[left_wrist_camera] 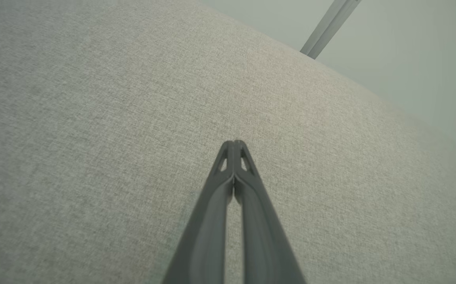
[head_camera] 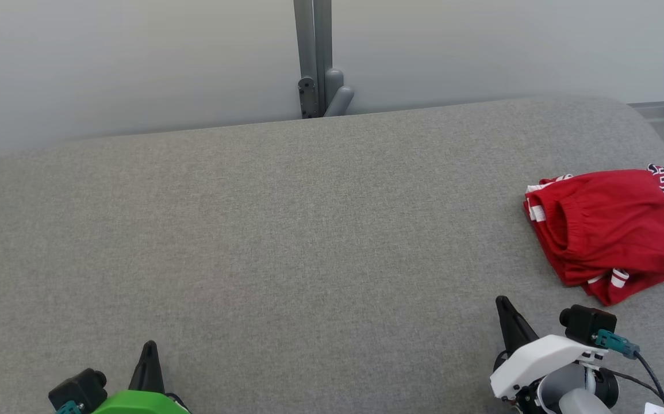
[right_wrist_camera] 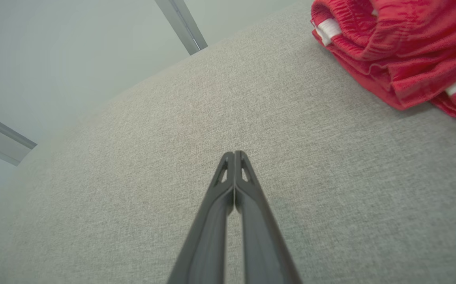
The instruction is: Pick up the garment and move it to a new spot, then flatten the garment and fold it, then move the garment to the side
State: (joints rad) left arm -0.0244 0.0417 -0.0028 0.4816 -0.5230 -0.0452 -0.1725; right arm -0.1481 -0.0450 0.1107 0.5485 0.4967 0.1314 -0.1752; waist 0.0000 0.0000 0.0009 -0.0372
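The garment (head_camera: 610, 230) is a red piece of sportswear with white stripes and dark lettering, lying folded in a bundle at the far right of the grey table (head_camera: 286, 230). In the right wrist view the garment (right_wrist_camera: 401, 51) fills the upper right corner. My right gripper (head_camera: 502, 302) (right_wrist_camera: 234, 153) hovers near the front edge, to the lower left of the bundle and apart from it, fingers pressed together with nothing held. At the lower left my left gripper (head_camera: 149, 345) (left_wrist_camera: 233, 142) is shut too, empty, over bare cloth.
A grey metal post (head_camera: 313, 57) with a bracket stands behind the table's far edge, against a pale wall. The table's right end curves away just beyond the garment. A cable (head_camera: 645, 368) runs from my right wrist.
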